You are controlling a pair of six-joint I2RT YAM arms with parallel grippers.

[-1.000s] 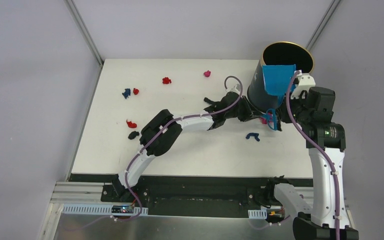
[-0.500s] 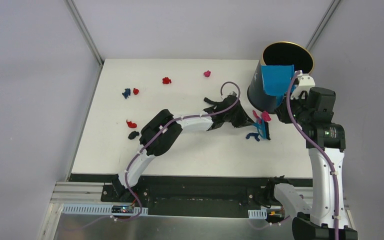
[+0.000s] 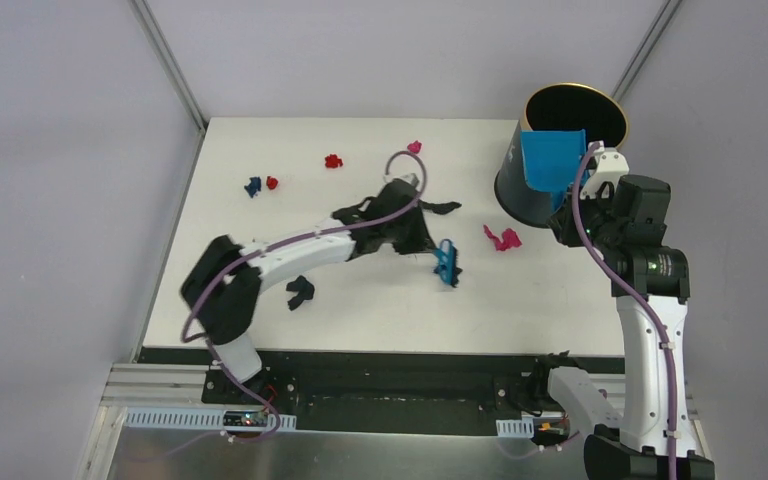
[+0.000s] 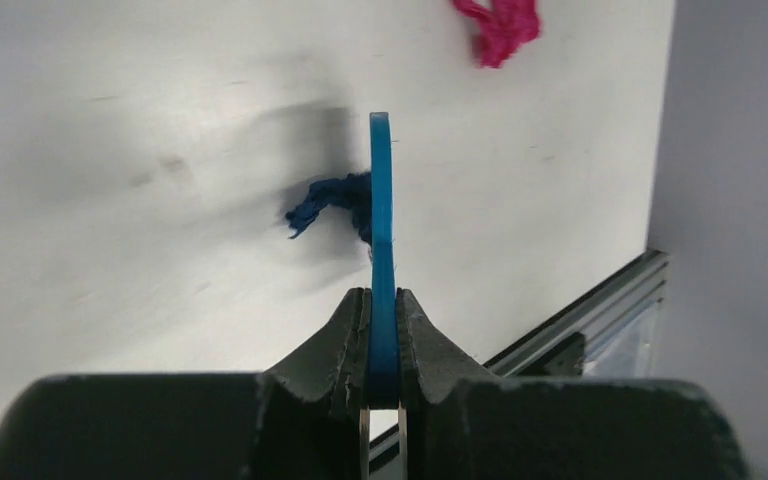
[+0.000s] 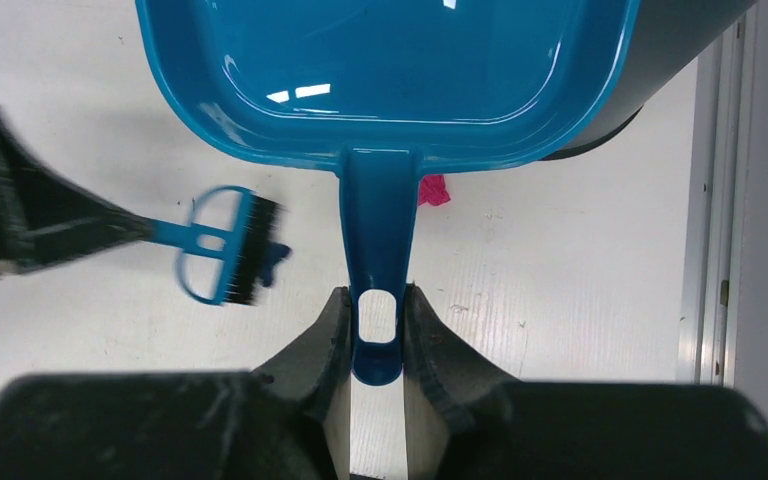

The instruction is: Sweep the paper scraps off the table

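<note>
Left gripper (image 4: 383, 300): your jaws are pressed together on the thin blue hand brush (image 4: 381, 200), which stands edge-on straight ahead of them.
Dark blue scrap (image 4: 325, 200): just ahead of the left jaws, touching the left face of the brush, on the white table (image 4: 160, 120).
Magenta scrap (image 4: 500, 22): farther ahead of these jaws and a little to the right, apart from the brush.
Right gripper (image 5: 375, 300): your jaws pinch the handle of the blue dustpan (image 5: 380, 70); the pan is straight ahead of them, held up in front of the black bin (image 5: 680, 60).
Far scraps: the red scrap (image 3: 333, 160) and the pink scrap (image 3: 414, 147) lie well apart from both jaws, toward the far edge.
</note>
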